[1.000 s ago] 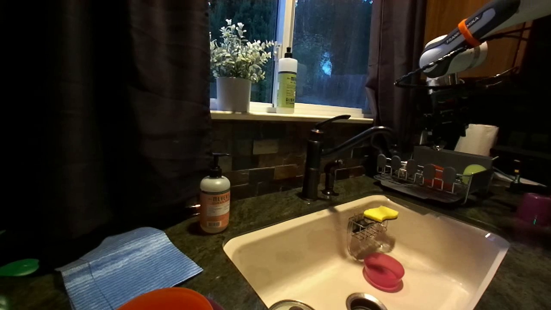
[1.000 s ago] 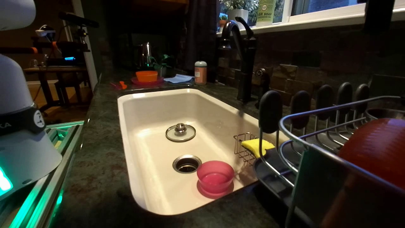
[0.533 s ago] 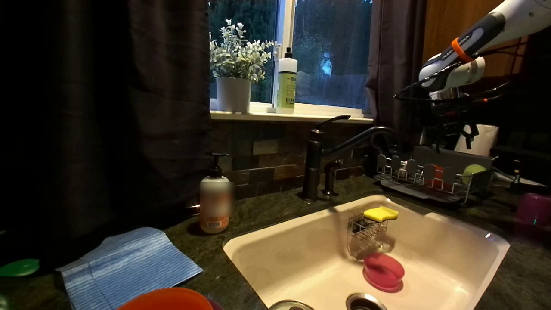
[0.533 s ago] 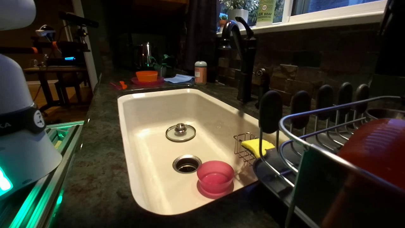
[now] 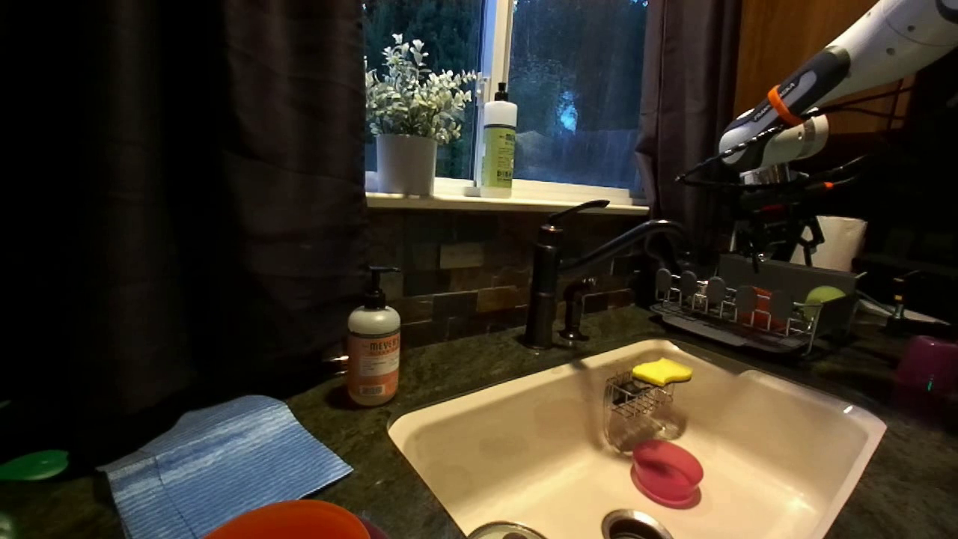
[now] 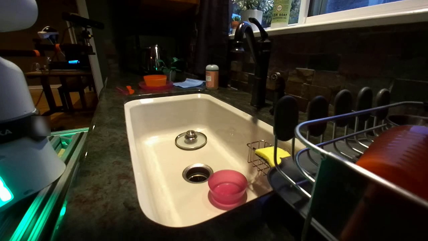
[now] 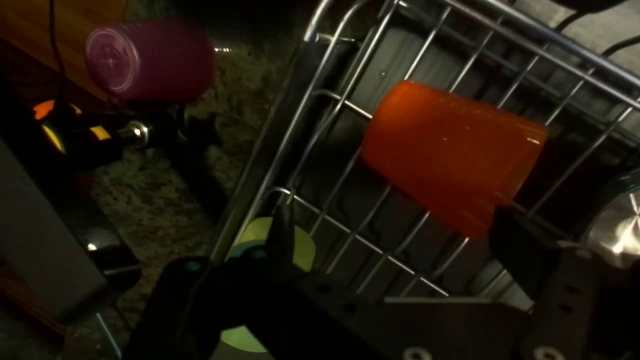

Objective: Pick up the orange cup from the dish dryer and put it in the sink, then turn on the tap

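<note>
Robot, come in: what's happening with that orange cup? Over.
Tool open over dish dryer. Orange cup inside, not gripped. Pink bowl in sink, possibly in the way.

Dark counter [image 6: 107,154] beneath dish dryer [image 5: 718,332], blue cloth [image 5: 228,460], soap bottle [image 5: 373,359]

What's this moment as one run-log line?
gripper: open, above dish dryer | orange cup: lying in dish dryer, not held | sink: awaiting cup | tap: no water visible
</note>
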Tool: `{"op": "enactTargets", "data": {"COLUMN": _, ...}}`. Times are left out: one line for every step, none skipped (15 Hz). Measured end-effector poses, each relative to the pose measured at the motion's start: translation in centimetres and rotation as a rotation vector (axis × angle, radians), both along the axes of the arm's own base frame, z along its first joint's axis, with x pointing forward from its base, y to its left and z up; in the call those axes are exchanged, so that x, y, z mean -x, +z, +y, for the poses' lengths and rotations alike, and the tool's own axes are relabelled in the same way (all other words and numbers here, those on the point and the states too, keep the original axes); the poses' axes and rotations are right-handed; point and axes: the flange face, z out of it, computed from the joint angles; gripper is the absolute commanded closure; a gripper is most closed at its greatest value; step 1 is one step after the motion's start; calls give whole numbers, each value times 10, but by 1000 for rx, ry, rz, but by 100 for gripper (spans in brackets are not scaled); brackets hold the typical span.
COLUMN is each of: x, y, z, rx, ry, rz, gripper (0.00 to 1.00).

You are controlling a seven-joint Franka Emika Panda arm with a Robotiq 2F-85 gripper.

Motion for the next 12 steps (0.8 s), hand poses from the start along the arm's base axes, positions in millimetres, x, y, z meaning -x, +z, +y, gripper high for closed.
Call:
{"op": "enactTargets", "data": {"x": -4, "y": -2, "z": -1, "rx": 1, "ry": -2, "rz": 7, "gripper": 0}}
{"op": "enactTargets", "data": {"x": -7, "y": -4, "z": -2, "rx": 0, "ry": -2, "rz": 15, "gripper": 0}}
{"op": "enactTargets", "data": {"x": -11, "y": -5, "z": -2, "rx": -1, "ry": -3, "rz": 24, "gripper": 0}}
{"op": "enactTargets", "data": {"x": -14, "y": -7, "z": -2, "rx": -3, "ry": -4, "rz": 35, "gripper": 0}}
{"op": "enactTargets", "data": {"x": -16, "y": -9, "z": -2, "rx": -6, "ry": -6, "rz": 46, "gripper": 0}}
{"op": "enactTargets", "data": {"x": -19, "y": -10, "z": -2, "rx": -9, "ry": -8, "rz": 55, "gripper": 0}}
{"op": "enactTargets", "data": {"x": -22, "y": -11, "z": -2, "rx": -13, "ry": -9, "rz": 63, "gripper": 0}}
{"op": "enactTargets", "data": {"x": -24, "y": -12, "z": -2, "rx": -16, "ry": -11, "rz": 69, "gripper": 0}}
{"op": "enactTargets", "data": {"x": -27, "y": -15, "z": -2, "rx": -19, "ry": -12, "rz": 71, "gripper": 0}}
{"op": "enactTargets", "data": {"x": -29, "y": -17, "z": -2, "rx": -22, "ry": -12, "rz": 72, "gripper": 0}}
{"op": "enactTargets", "data": {"x": -31, "y": -20, "z": -1, "rx": -26, "ry": -13, "rz": 77, "gripper": 0}}
{"op": "enactTargets", "data": {"x": -32, "y": -24, "z": -1, "rx": -30, "ry": -14, "rz": 84, "gripper": 0}}
